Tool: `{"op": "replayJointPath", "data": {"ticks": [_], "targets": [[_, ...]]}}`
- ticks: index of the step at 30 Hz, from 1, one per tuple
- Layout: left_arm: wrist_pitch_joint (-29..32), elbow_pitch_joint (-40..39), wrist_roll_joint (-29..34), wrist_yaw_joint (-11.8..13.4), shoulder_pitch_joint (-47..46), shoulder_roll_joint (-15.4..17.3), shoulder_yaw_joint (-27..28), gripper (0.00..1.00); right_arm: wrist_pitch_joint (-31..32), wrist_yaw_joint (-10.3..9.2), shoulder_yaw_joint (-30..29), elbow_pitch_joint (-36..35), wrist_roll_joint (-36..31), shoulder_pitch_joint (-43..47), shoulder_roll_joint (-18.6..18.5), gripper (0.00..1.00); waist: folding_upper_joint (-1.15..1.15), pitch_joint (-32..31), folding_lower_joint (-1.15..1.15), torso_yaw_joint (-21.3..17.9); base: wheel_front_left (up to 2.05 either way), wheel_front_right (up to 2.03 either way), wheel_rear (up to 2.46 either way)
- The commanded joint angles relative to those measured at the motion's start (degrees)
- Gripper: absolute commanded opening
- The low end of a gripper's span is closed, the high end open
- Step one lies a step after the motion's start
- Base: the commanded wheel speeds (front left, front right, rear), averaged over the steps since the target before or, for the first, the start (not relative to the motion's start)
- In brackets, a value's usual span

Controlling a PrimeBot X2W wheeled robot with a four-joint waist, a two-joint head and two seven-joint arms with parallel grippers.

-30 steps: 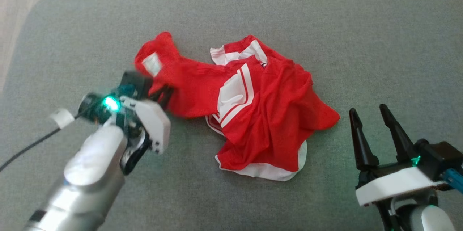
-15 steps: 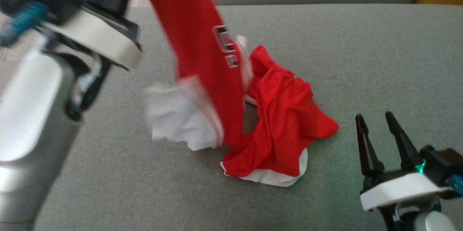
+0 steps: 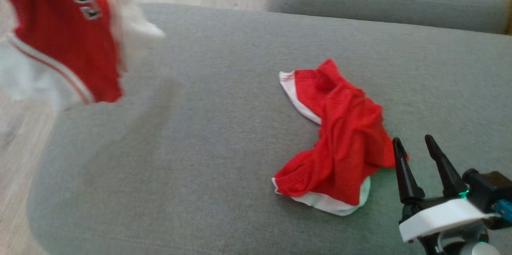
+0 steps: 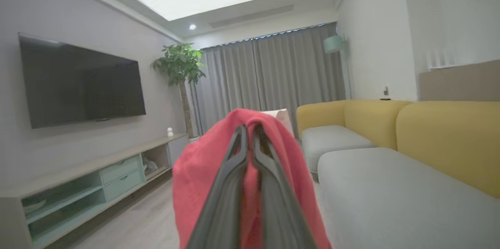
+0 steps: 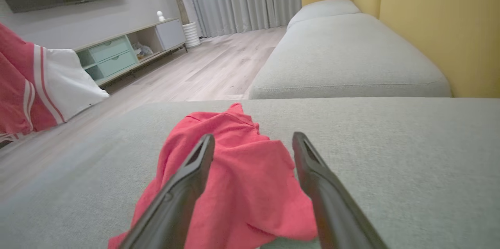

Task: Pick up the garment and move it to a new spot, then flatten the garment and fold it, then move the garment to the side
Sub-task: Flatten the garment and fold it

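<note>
Left wrist view: left gripper (image 4: 250, 128) clamped on red jersey (image 4: 195, 186), aloft. Right gripper (image 3: 412, 139) apart, head view lower right. Step: relocating; next, probably set-down on sofa (image 3: 224, 127).

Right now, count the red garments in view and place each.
2. The lifted garment hangs at the head view's upper left, pinched by the shut left gripper. The crumpled garment lies on the grey sofa, before the open right gripper.
</note>
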Motion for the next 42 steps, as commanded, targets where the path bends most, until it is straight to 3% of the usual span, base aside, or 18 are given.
{"op": "replayJointPath", "data": {"ticks": [1, 18, 29, 30, 31, 36, 42], "targets": [[-0.66, 1.19, -1.5, -1.28, -3.62, 2.93, 3.15, 0.0, 0.6, -0.04, 1.32, -2.76, -0.89, -1.92, -0.36, 1.0, 0.0, 1.13, 0.01, 1.98, 0.0, 0.0, 0.0], [-11.15, 23.01, -11.72, -8.11, 2.92, -3.93, 6.23, 0.0, 4.92, -0.04, 1.11, -7.57, -4.54, -5.07, -0.36, 1.0, 0.0, 9.38, 0.01, 3.11, 0.0, 0.0, 0.0], [-19.62, 39.41, -18.28, -11.19, 13.44, -12.76, 6.52, 0.0, 5.93, -0.04, 1.22, -8.8, -5.52, -6.82, -0.36, 1.0, 0.0, 12.54, 0.01, 2.29, 0.0, 0.0, 0.0], [-21.1, 39.69, -18.58, -11.37, 14.07, -13.66, 6.2, 0.46, 5.94, -0.04, 1.13, -8.81, -5.56, -6.91, -0.36, 1.0, 0.0, 12.57, 0.01, 2.34, 0.0, 0.0, 0.0], [-22.88, 39.88, -18.13, -11.47, 14.72, -14.15, 5.6, 1.0, 5.95, -0.04, 1.06, -8.76, -5.57, -7.0, -0.36, 1.0, 0.0, 12.51, 0.01, 2.38, 0.0, 0.0, 0.0], [-27.81, 38.96, -13.61, -11.34, 18.67, -16.15, 2.79, 1.0, 5.37, -0.04, 1.3, -8.14, -5.43, -7.27, -0.36, 1.0, 0.0, 10.88, 0.01, 2.05, 0.0, 0.0, 0.0], [-28.48, 28.46, -4.6, -4.7, 27.01, -18.41, 4.47, 1.0, 3.99, -0.04, 1.81, -6.87, -5.07, -6.99, -0.36, 1.0, 0.0, 7.4, 0.01, 0.76, 0.0, 0.0, 0.0]]}}
